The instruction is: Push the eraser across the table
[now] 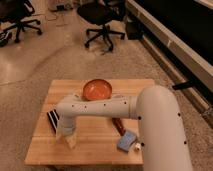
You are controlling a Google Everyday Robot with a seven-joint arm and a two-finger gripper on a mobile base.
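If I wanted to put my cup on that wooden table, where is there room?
On the slatted wooden table, the front strip is bare, as is the back left corner beside the orange bowl. The left, with black eraser and pincer, and the right, near the blue block, are crowded.

Office or lab space; swivel chairs (102,20), speckled floor (45,65); gripper (67,137) over table (100,145).

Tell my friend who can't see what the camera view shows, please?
A white robot arm reaches over a wooden table, its gripper down near the left side, beside a black eraser. An orange bowl sits at the far edge, and a blue block lies near the front right.
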